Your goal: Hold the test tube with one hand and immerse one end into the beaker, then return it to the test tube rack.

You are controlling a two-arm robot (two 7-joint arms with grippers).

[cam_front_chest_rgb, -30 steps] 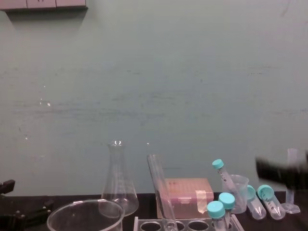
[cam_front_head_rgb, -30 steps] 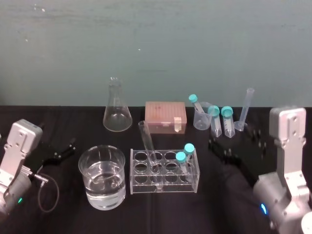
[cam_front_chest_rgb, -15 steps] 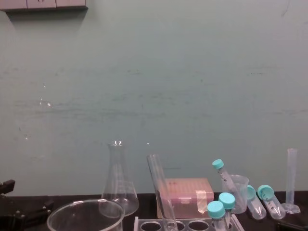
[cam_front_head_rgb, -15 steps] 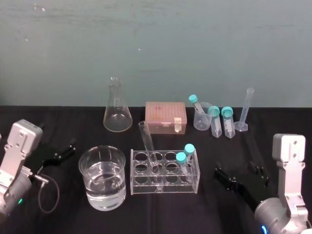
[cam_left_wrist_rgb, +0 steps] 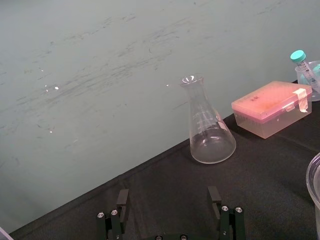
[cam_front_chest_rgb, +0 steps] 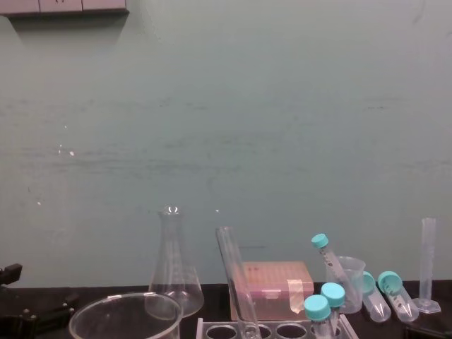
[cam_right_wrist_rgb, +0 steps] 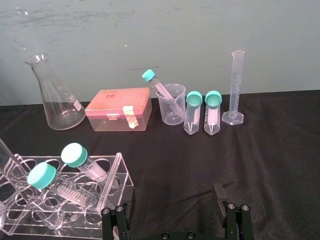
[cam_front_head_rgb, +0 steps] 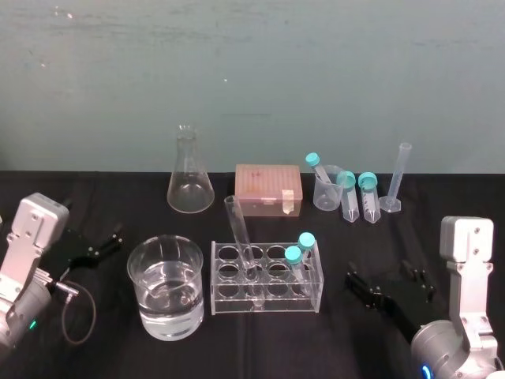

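right gripper [cam_front_head_rgb: 383, 281] has pulled back low, fingers spread, well apart from the test tube [cam_front_head_rgb: 239, 233] leaning in the test tube rack [cam_front_head_rgb: 267, 306], apparently a middle hole; left gripper [cam_front_head_rgb: 106, 243] parked, fingers spread.

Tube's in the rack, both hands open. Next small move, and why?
Probably raise the right hand toward the upper end of the test tube: it leans ungripped in the test tube rack, both hands sit open and low, and the left hand has the beaker between it and the tube.
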